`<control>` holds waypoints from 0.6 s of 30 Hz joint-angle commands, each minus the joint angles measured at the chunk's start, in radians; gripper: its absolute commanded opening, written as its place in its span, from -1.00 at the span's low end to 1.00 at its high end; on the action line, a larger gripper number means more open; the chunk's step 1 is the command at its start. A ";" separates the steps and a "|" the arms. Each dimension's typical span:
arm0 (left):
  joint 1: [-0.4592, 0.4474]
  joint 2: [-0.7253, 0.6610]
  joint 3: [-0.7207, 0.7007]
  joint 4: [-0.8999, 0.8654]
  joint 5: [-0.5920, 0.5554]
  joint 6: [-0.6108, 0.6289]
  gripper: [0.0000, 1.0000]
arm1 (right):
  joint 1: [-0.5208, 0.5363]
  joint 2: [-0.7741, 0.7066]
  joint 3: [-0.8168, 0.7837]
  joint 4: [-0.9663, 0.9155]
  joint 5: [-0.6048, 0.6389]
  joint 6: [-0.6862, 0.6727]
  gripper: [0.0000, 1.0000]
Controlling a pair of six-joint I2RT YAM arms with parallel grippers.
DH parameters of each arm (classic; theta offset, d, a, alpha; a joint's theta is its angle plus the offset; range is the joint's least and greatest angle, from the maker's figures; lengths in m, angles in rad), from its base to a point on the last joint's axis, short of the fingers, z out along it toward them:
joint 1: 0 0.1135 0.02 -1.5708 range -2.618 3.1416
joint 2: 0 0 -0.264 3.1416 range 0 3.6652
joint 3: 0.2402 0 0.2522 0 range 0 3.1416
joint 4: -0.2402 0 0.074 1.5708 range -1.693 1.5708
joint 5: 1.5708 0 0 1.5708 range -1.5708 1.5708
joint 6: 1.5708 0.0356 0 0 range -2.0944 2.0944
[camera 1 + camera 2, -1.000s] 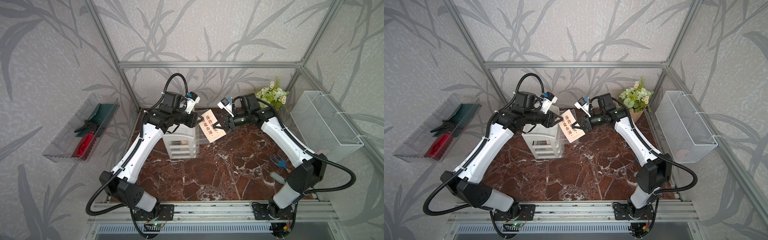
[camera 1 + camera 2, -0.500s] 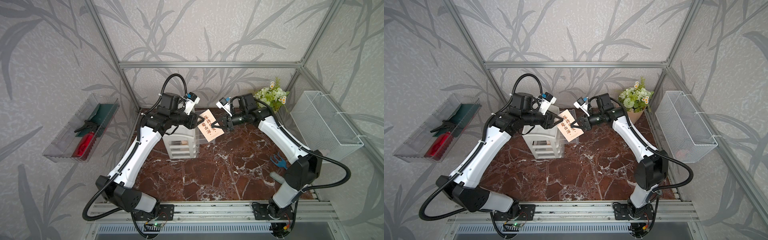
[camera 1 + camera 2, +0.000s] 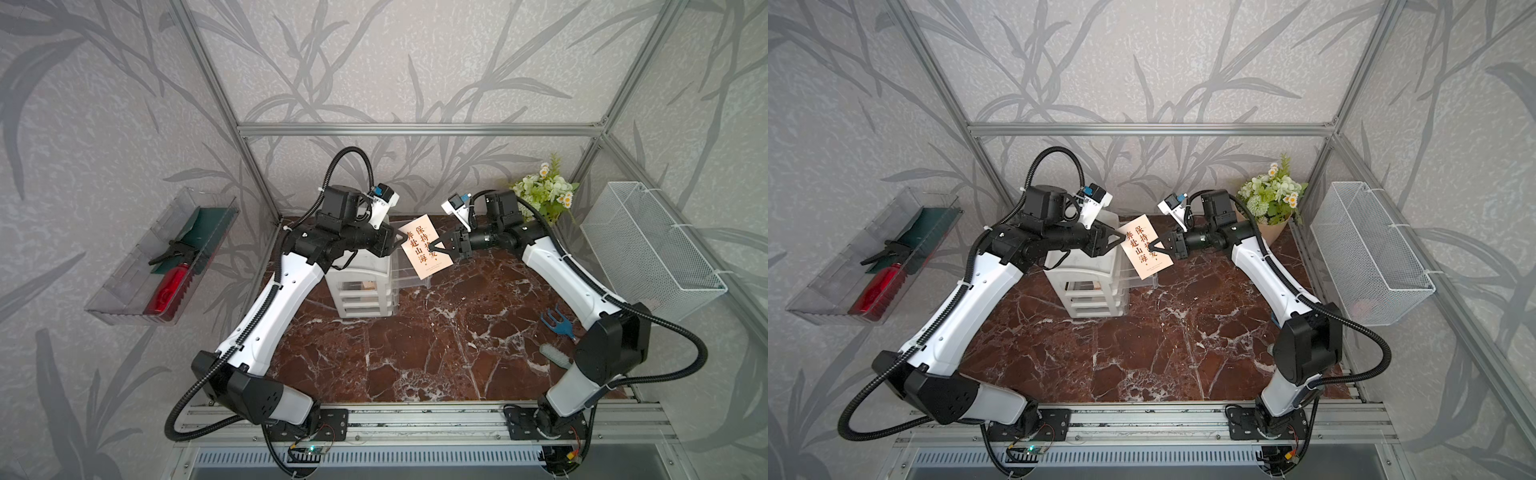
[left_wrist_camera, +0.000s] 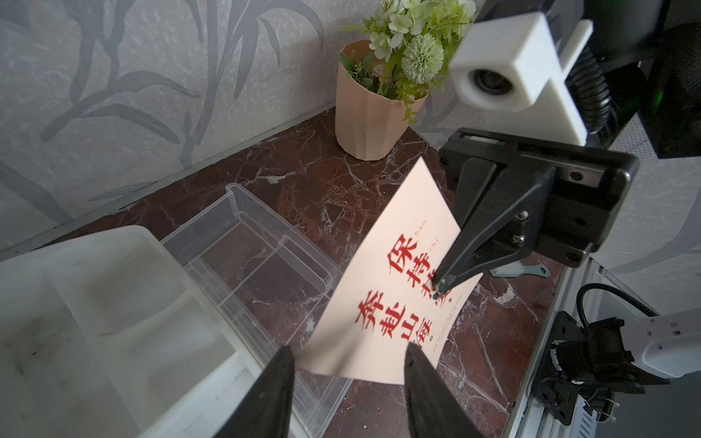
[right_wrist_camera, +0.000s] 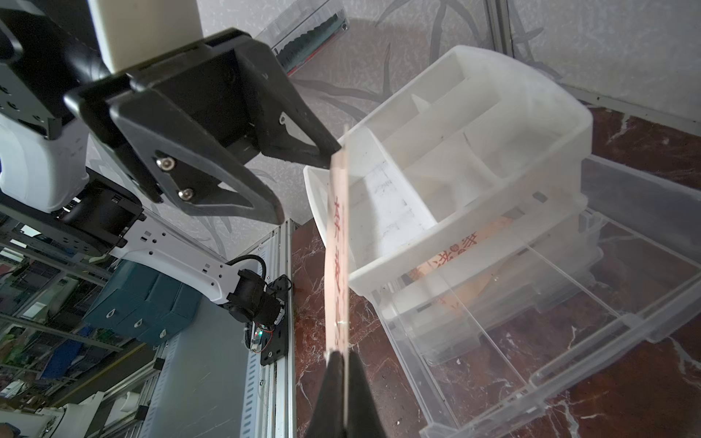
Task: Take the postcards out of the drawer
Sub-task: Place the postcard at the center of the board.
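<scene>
Counter (image 3: 415, 353) first: at its near right a blue hand fork (image 3: 557, 322) and a grey brush (image 3: 555, 355) lie well apart from the work, and I judge they have no part in it. Farther in, left of centre, stands the white drawer unit (image 3: 361, 291). Its clear top drawer (image 4: 242, 201) is pulled out to the right, which lets the cards be reached from above.

One postcard (image 3: 424, 249) is already out, hanging tilted in the air over that open drawer, between my two arms. The right jaws are pinched fully together on its right side, on the printed face, and carry it alone. The left jaws stand about half open at the card's left edge. One tip touches or nearly touches that edge in the right wrist view, but nothing is clamped there. I read this as a handover between arms, with only the right side holding.

A second postcard (image 5: 462, 250) lies in the drawer's left end, inside the unit under its white top tray, so the task is partly done. Whether a third lies beneath it I cannot see.

At the far right corner the flower pot (image 4: 368, 110) stands well behind the held card, out of the way.
</scene>
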 commanded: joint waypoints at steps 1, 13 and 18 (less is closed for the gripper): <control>0.000 -0.002 -0.005 0.017 -0.015 0.002 -0.06 | -0.002 -0.042 -0.012 0.048 -0.038 0.017 -1.00; 0.004 0.036 0.058 -0.014 0.066 0.045 -0.05 | 0.002 -0.029 0.006 -0.027 -0.122 -0.064 -1.00; 0.007 0.051 0.068 -0.017 0.139 0.057 -0.20 | 0.004 -0.019 0.011 -0.021 -0.125 -0.058 -1.00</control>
